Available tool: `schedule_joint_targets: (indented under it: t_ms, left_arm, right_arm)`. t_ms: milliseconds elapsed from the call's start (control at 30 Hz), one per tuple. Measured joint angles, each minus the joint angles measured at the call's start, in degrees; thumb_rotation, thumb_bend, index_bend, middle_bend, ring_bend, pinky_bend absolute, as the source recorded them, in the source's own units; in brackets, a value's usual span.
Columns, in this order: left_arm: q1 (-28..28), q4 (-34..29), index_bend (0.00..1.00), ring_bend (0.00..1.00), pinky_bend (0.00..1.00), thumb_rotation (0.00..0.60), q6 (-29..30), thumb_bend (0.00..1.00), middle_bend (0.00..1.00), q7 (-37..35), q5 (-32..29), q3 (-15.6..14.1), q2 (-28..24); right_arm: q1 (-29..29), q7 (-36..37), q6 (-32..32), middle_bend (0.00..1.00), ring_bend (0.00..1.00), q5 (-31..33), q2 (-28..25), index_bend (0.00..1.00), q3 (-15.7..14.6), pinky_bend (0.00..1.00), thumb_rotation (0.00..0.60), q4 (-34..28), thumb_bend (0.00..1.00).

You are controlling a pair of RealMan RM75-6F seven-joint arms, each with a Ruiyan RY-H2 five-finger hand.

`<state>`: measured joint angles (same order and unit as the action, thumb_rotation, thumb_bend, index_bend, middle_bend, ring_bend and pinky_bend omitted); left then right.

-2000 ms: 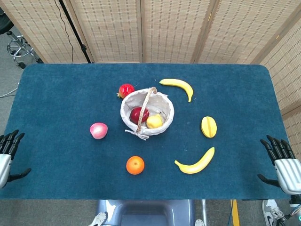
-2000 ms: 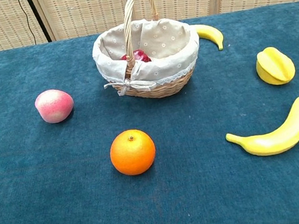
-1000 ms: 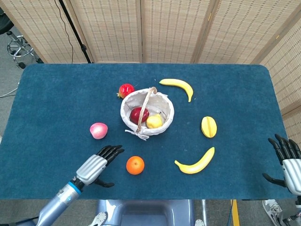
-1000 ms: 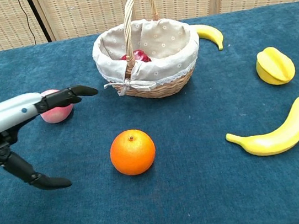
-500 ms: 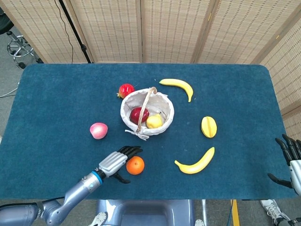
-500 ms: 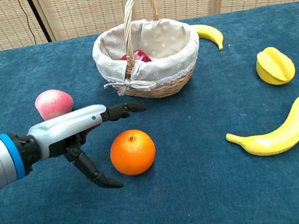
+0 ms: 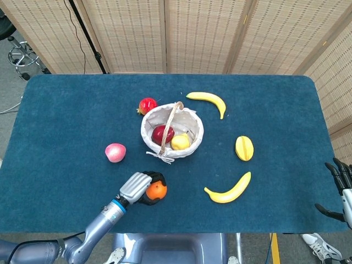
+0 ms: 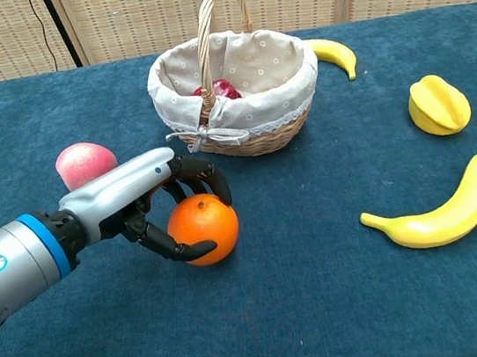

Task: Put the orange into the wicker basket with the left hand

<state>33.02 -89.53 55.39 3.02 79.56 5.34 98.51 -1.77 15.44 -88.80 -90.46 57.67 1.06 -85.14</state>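
Since half a second ago our left hand (image 8: pixel 140 206) has closed the last gap to the round orange fruit (image 8: pixel 203 229) and curled around it; before, the fingers (image 8: pixel 203 173) were stretched flat above and behind the fruit with the thumb low beside it, and now they wrap over its top and far side while the thumb hooks under its near front. We judge this a grasp just made, with the orange still sitting on the dark blue cloth-covered desk (image 8: pixel 328 308), a little shifted toward the hand.

What the coming move turns on is direction: the cloth-lined wicker basket (image 8: pixel 291 78) lies beyond the orange and slightly to the right, well apart from it, in the head view straight up from the fruit (image 7: pixel 157 190) toward the basket (image 7: pixel 195 124). Its tall woven handle (image 8: pixel 212 4) arches front to back across the opening, so we would need to lift clear of the rim and come in to one side of that arch. A red apple (image 8: pixel 222 88) already lies inside.

Our right hand (image 7: pixel 342 187) hangs off the far right edge of the desk, fingers spread and holding nothing, far from the fruit.
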Motion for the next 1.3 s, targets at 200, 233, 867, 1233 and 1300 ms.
schedule_joint_targets:
  t_ms: [200, 233, 867, 1233, 1300]
  left_arm:
    - [-0.98, -1.61, 0.6, 0.47, 0.49, 0.6, 2.67, 0.51, 0.52, 0.8, 0.72, 0.23, -1.95]
    - [-1.27, -2.41, 0.6, 0.47, 0.49, 0.6, 3.62, 0.51, 0.52, 1.66, 1.0, 0.35, -3.02]
    - [-7.26, -12.68, 0.6, 0.47, 0.49, 0.6, 16.17, 0.51, 0.52, -1.7, -5.59, 7.92, -23.34]
    - [1.07, -8.34, 0.6, 0.47, 0.49, 0.6, 3.36, 0.51, 0.52, -9.25, -21.83, 16.77, -20.77]
    - [2.92, -7.54, 0.6, 0.47, 0.49, 0.6, 1.86, 0.51, 0.52, -9.33, -23.83, 17.91, -19.85]
  right_arm:
    - [0.12, 0.31, -0.04, 0.0, 0.0, -0.06, -0.2, 0.0, 0.0, 0.0, 0.6, -0.06, 0.0]
    - [0.1, 0.35, 0.13, 0.0, 0.0, 0.01, -0.17, 0.0, -0.01, 0.0, 0.6, -0.02, 0.0]
    - [-0.38, -0.6, 1.67, 0.0, 0.0, -0.32, 0.91, 0.0, -0.42, 0.0, 0.6, 0.11, 0.0]
    - [-0.21, -0.51, 2.07, 0.0, 0.0, -0.09, 1.11, 0.0, -0.7, 0.0, 0.6, 0.56, 0.0]
    - [-0.19, -0.42, 2.15, 0.0, 0.0, -0.07, 1.2, 0.0, -0.74, 0.0, 0.6, 0.74, 0.0]
